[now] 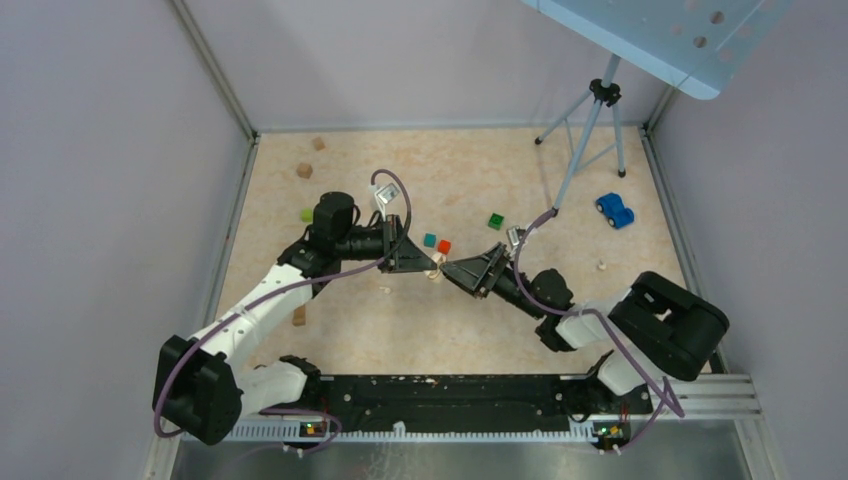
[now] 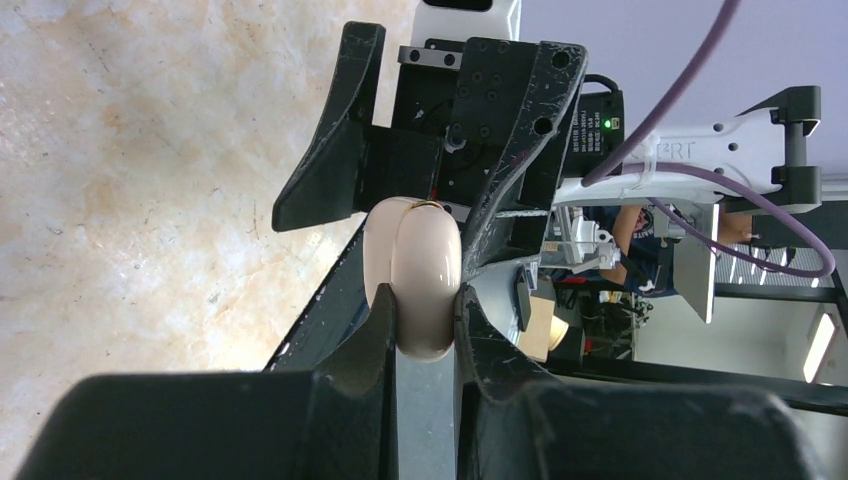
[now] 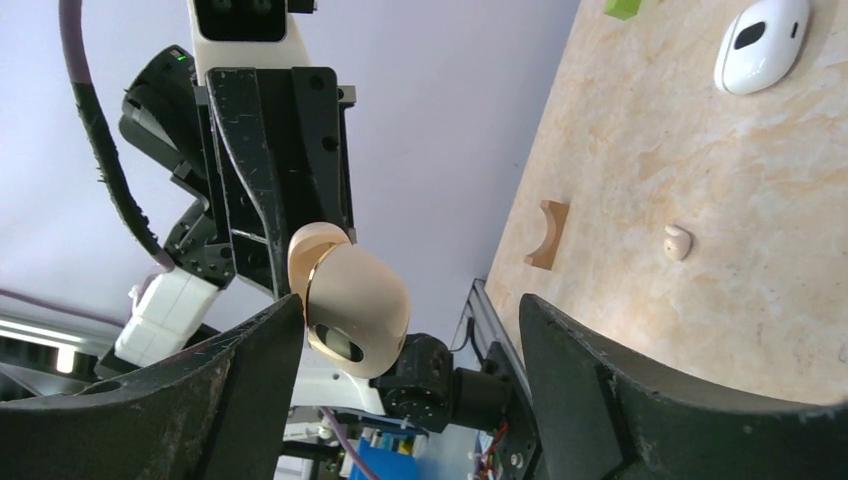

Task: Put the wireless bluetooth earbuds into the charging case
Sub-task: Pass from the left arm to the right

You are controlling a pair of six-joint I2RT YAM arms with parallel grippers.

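Centrally over the table point(image 1: 350, 345), the charging case point(image 2: 415, 265) is clamped between the fingers of the left gripper point(image 2: 422, 330), which are drawn tight against its two sides. The case is cream-beige and rounded, with a gold-coloured edge showing at its seam. In the right wrist view the seam is seen between its lid and body, and a dark oval patch is seen on its outer shell. Whether anything sits inside cannot be told.

The right gripper point(image 3: 410, 310) is presented directly opposite the case, with its jaws spread wide to either side of it. One finger point(image 3: 250, 380) is seen just beside the case, but contact cannot be confirmed, and the case is not gripped by it.

The wireless bluetooth earbuds cannot be picked out with certainty. A small pale piece point(image 3: 678, 241) is seen on the table to the left of the case and a little nearer the arm bases. A wooden arch block point(image 3: 548, 233) is seen farther left of the case. Another tiny pale piece point(image 1: 603, 265) is found well apart to the right of the case.

A teal cube point(image 1: 429, 240) and a red cube point(image 1: 444, 246) are placed side by side just behind the case. A green cube point(image 1: 496, 221) is set behind the case and to its right, and a blue toy car point(image 1: 615, 210) is well beyond that.

Far to the left of the case, a white rounded object point(image 3: 760, 42) with a dark oval patch is seen beside a lime cube point(image 3: 625, 8).
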